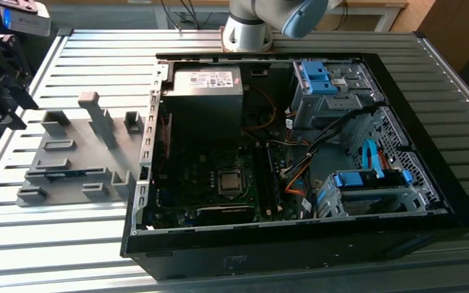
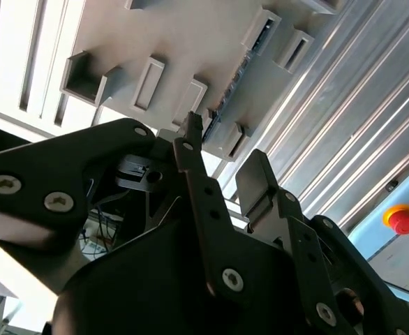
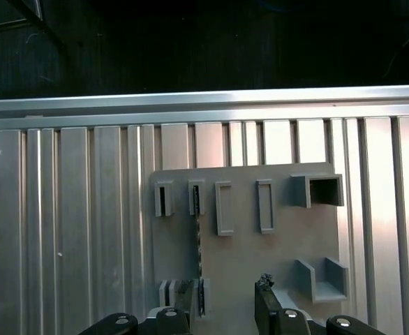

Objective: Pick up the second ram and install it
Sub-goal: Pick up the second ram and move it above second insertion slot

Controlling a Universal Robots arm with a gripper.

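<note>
Okay, seeing the gripper (image 3: 225, 310) spread open and empty above the gray holder (image 3: 246, 258) on the table (image 3: 72, 230). Spotting the second ram (image 3: 197, 248) on edge in that holder, beside the computer case (image 1: 300, 247).

My exterior view looks down from high up over the whole table (image 1: 71, 244) and the open computer case (image 1: 300, 256). Both wrist views sit close behind the pincer (image 3: 225, 299). The first wrist view faces straight down and the second wrist view is slanted. They share the gray holder plate (image 3: 246, 258) beneath the pincer.
</note>
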